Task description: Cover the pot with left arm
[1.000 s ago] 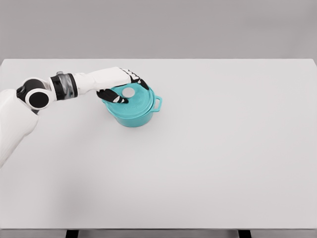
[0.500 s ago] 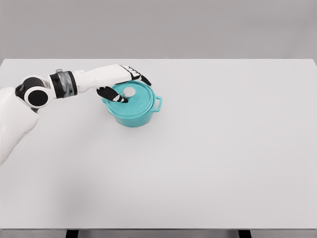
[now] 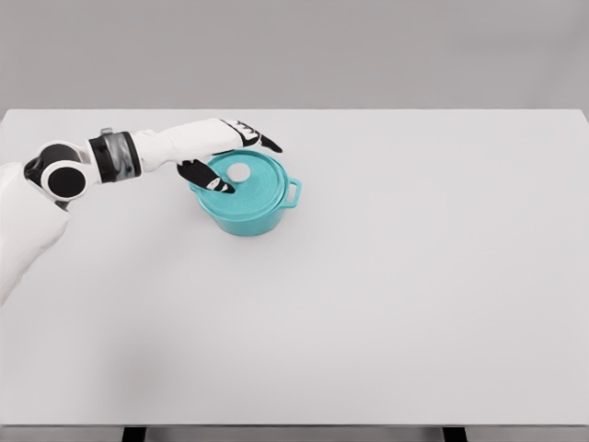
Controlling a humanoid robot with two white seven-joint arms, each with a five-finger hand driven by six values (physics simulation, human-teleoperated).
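A teal pot (image 3: pixel 247 210) with a side handle stands on the white table (image 3: pixel 386 276), left of the middle. Its teal lid (image 3: pixel 253 182) sits flat on the rim, with a pale round knob (image 3: pixel 238 171) in its centre. My left hand (image 3: pixel 230 157) hovers just over the lid's left side with its fingers spread. The thumb reaches down on the near side of the knob and the other fingers stretch past its far side. Nothing is held. The knob shows free between the fingers. My right arm does not show.
The table's back edge (image 3: pixel 294 110) runs just behind the hand, with a grey wall beyond it. My left forearm (image 3: pixel 120 157) and elbow lie over the table's left part.
The fingers have opened off the lid's knob and the hand has lifted slightly up and back. The lid stays seated on the pot.
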